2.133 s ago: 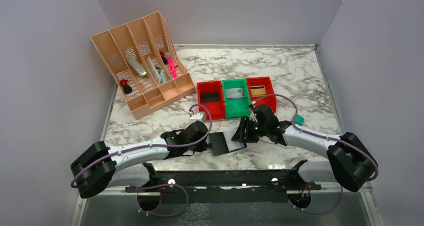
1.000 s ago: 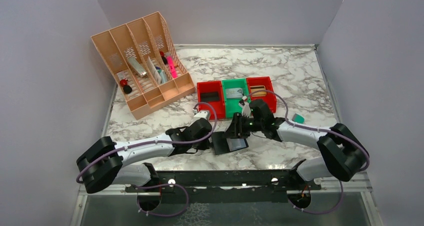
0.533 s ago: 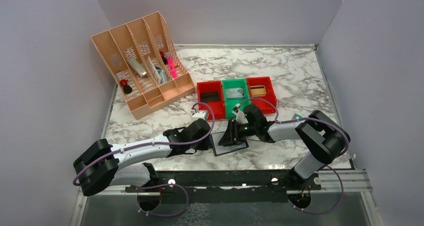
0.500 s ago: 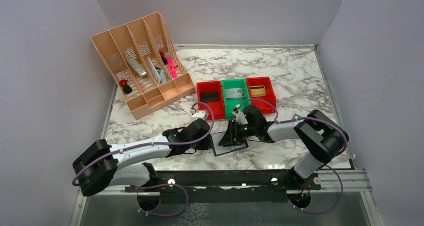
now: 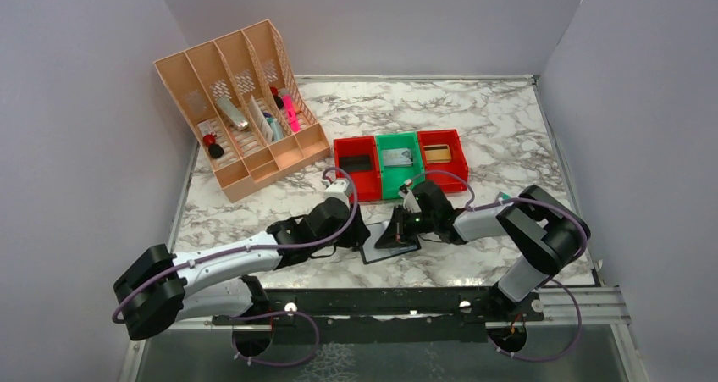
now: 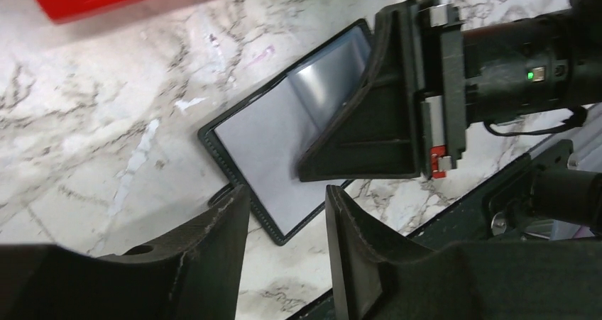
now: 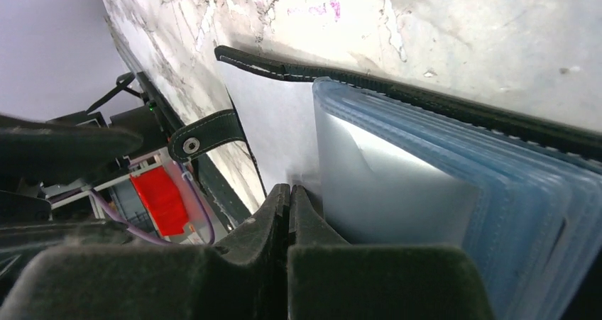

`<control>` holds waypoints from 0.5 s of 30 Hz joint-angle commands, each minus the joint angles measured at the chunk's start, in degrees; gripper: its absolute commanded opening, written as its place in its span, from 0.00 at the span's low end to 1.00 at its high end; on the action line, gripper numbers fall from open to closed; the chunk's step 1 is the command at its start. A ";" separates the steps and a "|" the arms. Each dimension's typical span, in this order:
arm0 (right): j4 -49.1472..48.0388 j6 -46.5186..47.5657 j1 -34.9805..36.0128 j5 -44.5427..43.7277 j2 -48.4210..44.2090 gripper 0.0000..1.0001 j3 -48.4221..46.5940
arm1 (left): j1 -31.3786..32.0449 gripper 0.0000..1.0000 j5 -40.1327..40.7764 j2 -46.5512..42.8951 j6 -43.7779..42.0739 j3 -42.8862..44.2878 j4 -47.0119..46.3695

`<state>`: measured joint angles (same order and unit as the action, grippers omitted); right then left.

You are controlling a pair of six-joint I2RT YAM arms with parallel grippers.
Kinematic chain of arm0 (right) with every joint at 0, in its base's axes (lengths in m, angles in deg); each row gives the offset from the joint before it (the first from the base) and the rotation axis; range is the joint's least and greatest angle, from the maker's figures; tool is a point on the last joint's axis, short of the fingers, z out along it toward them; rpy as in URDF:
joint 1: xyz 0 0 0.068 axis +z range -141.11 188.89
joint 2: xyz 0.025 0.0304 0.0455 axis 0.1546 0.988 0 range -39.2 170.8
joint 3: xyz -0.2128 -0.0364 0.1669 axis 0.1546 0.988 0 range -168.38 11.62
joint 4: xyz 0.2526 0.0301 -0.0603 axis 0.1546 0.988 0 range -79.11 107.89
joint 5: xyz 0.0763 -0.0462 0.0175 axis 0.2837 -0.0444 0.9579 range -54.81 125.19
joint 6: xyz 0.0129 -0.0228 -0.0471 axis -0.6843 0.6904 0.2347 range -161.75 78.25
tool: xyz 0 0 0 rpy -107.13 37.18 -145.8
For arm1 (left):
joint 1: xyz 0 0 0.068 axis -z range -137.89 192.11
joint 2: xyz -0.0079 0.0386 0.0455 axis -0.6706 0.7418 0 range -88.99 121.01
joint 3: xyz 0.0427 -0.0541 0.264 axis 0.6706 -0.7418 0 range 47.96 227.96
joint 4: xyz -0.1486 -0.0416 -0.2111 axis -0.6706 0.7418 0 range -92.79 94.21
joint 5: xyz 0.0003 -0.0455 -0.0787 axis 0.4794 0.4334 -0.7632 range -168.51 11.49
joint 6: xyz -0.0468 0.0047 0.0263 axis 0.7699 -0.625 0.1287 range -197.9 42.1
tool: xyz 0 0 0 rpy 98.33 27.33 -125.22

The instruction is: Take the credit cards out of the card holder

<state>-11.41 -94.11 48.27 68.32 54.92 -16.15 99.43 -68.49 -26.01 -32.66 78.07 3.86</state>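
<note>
- Card holder (image 5: 378, 251) lies open and flat on the marble table (image 5: 474, 119), near the middle of its front edge and between the two arms. Its grey-blue inner panels (image 6: 270, 142) face up, and its snap tab (image 7: 206, 137) sticks out on the side toward the left arm.
- Stacked blue sleeves (image 7: 525, 213) fill the half nearer the right arm. A pale sheet (image 7: 397, 192) shows inside them, but I cannot tell whether it is one of the credit cards.
- Right gripper (image 5: 394, 234) has its jaws pressed together with no gap. Its tip is down on the holder's inner face at the edge of the sleeves, and whether a thin edge is pinched between them cannot be told.
- Left gripper (image 6: 285, 196) has its fingers (image 6: 213, 249) apart with nothing between them, poised over the holder's corner on the left arm's side.
- Just behind the holder stands a row of three bins. The green bin (image 5: 398, 177) in the middle holds a flat grey piece, with a red bin (image 5: 356, 179) on each side.
- Peach desk organiser (image 5: 241, 102) stands at the far left, well apart, with assorted small items in its slots.
</note>
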 commanded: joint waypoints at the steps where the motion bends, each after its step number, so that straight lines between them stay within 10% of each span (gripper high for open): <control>1: 4.14 0.35 0.18 -4.55 -0.60 0.02 0.20 | -0.28 0.43 -4.37 2.83 -2.40 1.54 -7.70; 15: 14.18 3.94 0.18 -7.07 -10.19 0.06 -2.30 | -0.28 0.16 -2.69 21.27 -1.92 6.83 0.75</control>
<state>-7.24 -94.02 48.31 65.43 50.33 -15.34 99.43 -73.95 -7.52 -34.04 83.12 -0.84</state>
